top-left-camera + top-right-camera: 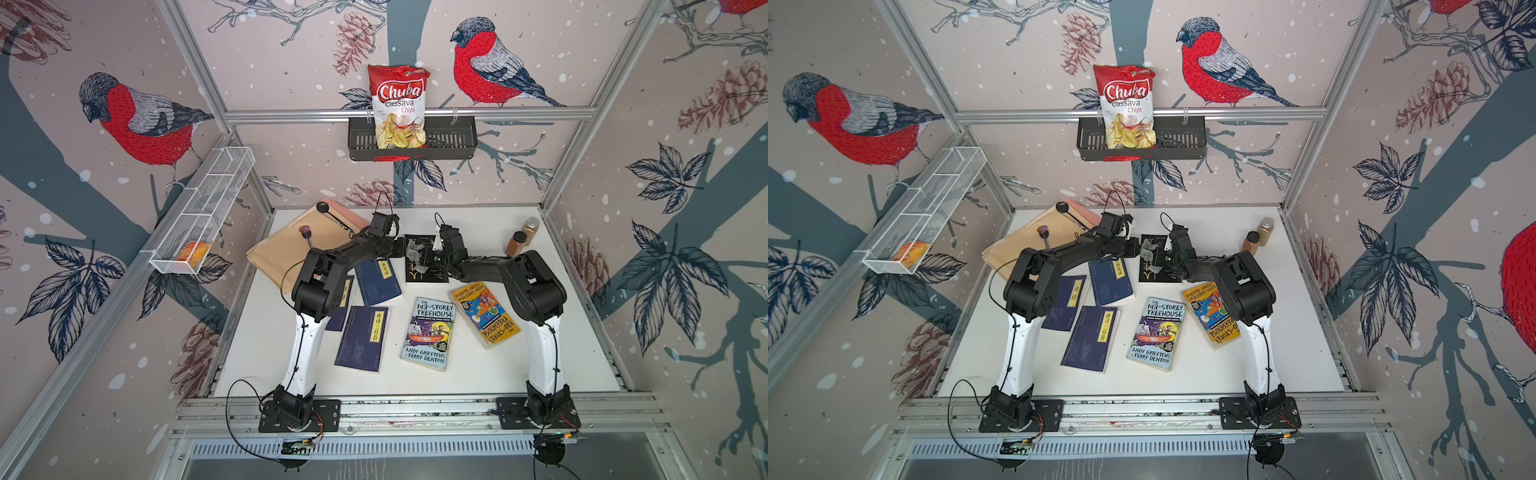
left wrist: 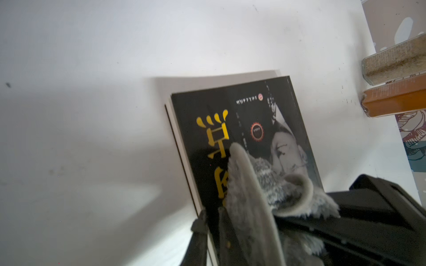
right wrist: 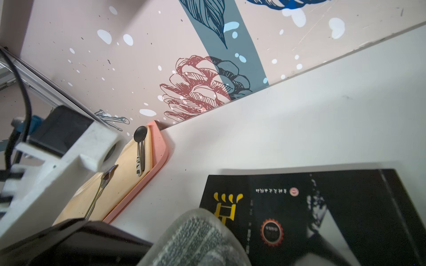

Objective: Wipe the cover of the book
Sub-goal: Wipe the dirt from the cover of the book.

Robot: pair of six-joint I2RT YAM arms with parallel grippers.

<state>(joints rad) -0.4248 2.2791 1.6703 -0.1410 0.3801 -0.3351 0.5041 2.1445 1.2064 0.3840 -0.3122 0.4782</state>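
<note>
The fingers (image 2: 199,230) of the right gripper are closed upon a grey cloth (image 2: 265,184), whose folds hang over the cover of the black book (image 1: 432,276). The left gripper has its tips drawn together at the opposite long edge of that book. Whether it touches the cover cannot be told. The book lies flat, cover up, at the rear centre of the white table (image 1: 478,374), between the two arms. Treehouse paperbacks (image 1: 430,332) lie nearer the arm bases, blue books (image 1: 380,282) beside the left arm, and spice jars (image 1: 519,241) stand beyond the right arm.
</note>
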